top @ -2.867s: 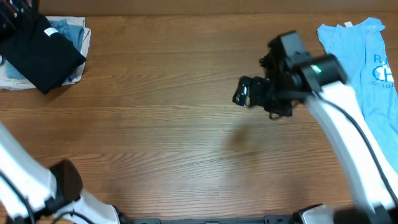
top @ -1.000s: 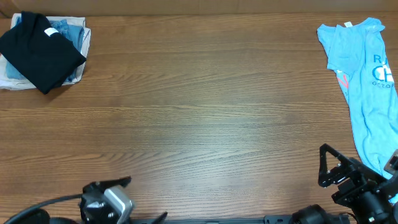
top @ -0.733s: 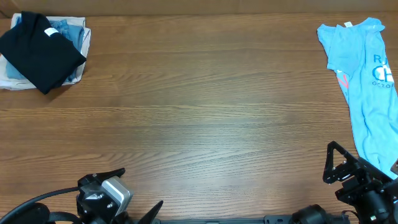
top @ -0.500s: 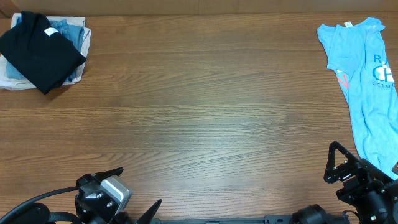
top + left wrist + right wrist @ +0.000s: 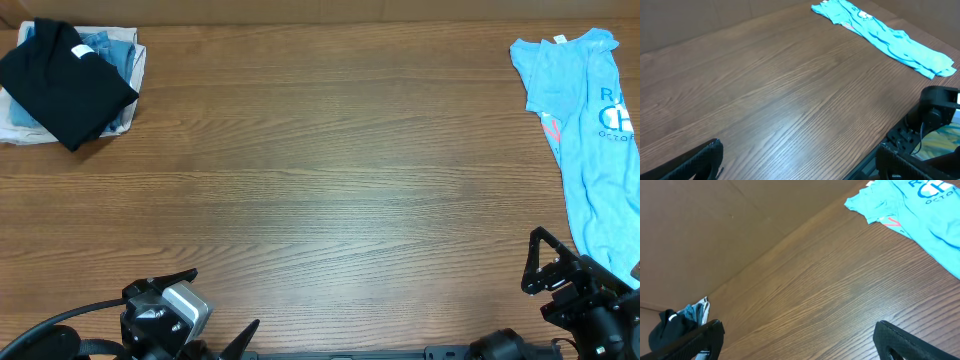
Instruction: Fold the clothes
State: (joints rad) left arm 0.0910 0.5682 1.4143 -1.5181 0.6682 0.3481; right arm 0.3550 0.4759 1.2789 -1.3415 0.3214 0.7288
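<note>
- I find the black T-shirt (image 5: 62, 85) folded, white neck label up, at the far left corner of the table (image 5: 320, 180). It lies on top of a small stack of folded clothes (image 5: 118, 55).
- The light blue printed T-shirt (image 5: 590, 150) lies stretched along the right edge, well apart from the black one.
- The left gripper (image 5: 215, 302) sits at the near left edge, fingers spread wide over bare wood.
- The right gripper (image 5: 532, 262) sits at the near right corner, fingers likewise spread, just beside the blue shirt's lower end.
</note>
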